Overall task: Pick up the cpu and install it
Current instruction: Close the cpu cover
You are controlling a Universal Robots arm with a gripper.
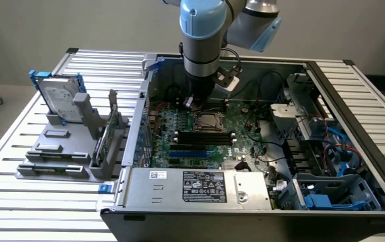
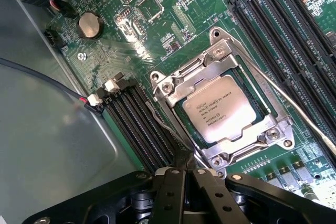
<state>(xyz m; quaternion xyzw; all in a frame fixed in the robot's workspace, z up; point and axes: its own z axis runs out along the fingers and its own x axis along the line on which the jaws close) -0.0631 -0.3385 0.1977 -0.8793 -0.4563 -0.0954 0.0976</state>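
CPU (image 2: 223,109) lies seated in its socket frame (image 2: 169,84), just ahead of the closed tool (image 2: 185,169).
Memory slots (image 2: 131,129) run beside the tool, whose fingers are drawn together with no chip between them, close by the thin retaining lever (image 2: 165,127). To finish well, the chip should sit flat and square, with any pressure kept off its lid.

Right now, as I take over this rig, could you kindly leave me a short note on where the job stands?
Gripper: shut, holding nothing, close by the socket's edge.
The cpu, a small flat square chip with a silver-grey metal top, lies flat inside the square metal socket frame on the green motherboard.
Done: the cpu is in its socket.
Left: I cannot tell whether the thin metal lever beside the frame is latched.
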